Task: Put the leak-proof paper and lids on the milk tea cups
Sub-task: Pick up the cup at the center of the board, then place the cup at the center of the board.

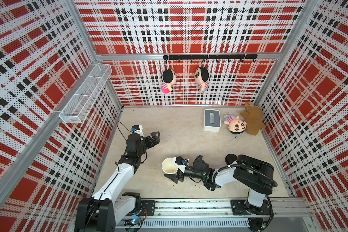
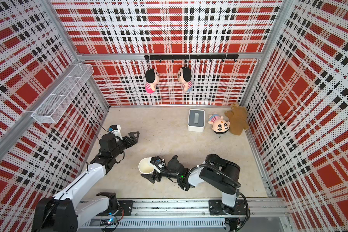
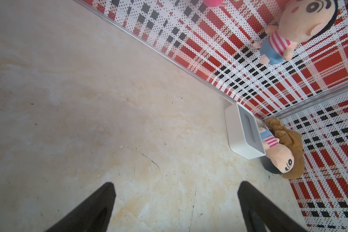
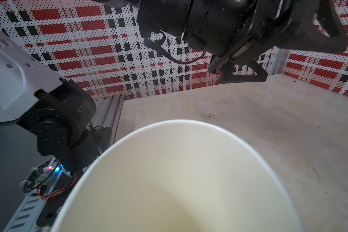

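While 1 cup (image 1: pixel 169 165) stands, 4 dolls (image 1: pixel 168 81) visible.

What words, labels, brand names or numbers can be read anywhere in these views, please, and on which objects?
None can be read.
Paper cup: only its blank cream inside shows.
White box: grey slotted top, no lettering.
Arm parts and boards along the front rail: any markings are too small to read.

The left arm (image 1: pixel 117 176) reaches forward with its gripper (image 1: pixel 156 135) raised and fingers (image 3: pixel 100 202) spread wide, while the right arm (image 1: pixel 225 176) bends inward, its gripper (image 1: pixel 174 170) low, fingers apart.
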Controlling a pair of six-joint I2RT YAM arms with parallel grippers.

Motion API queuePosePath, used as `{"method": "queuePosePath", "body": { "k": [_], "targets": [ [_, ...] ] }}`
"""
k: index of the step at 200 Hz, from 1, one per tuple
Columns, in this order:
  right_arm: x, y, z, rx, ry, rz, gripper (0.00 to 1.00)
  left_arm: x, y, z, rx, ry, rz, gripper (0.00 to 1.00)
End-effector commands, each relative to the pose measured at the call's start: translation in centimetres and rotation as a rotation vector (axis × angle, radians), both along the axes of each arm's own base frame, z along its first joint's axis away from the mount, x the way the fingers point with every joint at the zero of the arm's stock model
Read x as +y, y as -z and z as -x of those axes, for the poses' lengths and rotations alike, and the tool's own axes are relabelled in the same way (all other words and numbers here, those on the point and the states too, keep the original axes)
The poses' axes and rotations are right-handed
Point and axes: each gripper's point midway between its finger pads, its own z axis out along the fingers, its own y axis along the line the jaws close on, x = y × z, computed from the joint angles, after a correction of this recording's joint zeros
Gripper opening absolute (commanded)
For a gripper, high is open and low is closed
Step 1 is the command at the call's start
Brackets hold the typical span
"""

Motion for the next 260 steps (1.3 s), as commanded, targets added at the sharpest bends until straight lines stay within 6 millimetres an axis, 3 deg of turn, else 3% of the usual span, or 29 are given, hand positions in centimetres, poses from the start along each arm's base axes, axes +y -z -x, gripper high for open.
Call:
{"method": "queuePosePath", "body": {
  "k": [1, 21, 40, 86, 129, 163, 212, 260],
  "targets": [
    [-0.2, -2.8, -0.7, -0.078, 0.045, -0.043, 0.82, -0.1, -0.9, -0.5, -0.022, 0.016, -0.006, 0.99],
    [-0.8, -3.7, -1.8, -0.102, 0.09, -0.049, 0.82, 0.0, -0.7, -0.5, -0.018, 0.019, 0.0, 1.0],
    [-2.5, -5.1, -4.6, -0.125, 0.165, -0.078, 0.81, 0.3, -0.9, -0.5, -0.022, 0.015, 0.004, 1.0],
    [-8.2, -6.8, -15.3, -0.144, 0.419, -0.115, 0.8, 0.8, -1.5, -0.4, -0.04, 0.008, 0.013, 1.0],
    [-9.4, -5.3, -20.9, -0.159, 0.502, -0.048, 0.78, 1.2, -1.2, -0.2, -0.035, 0.007, 0.013, 1.0],
    [-10.6, -3.6, -21.9, -0.135, 0.53, -0.033, 0.78, 1.4, -1.5, -0.2, -0.036, 0.009, 0.006, 1.0],
    [-11.0, -1.3, -21.5, -0.104, 0.538, -0.007, 0.78, 1.6, -1.5, 0.1, -0.042, 0.003, 0.008, 1.0],
    [-11.5, -0.6, -21.0, -0.077, 0.539, 0.01, 0.89, 2.1, -2.2, 0.3, -0.053, -0.017, 0.002, 1.0]
  ]
}}
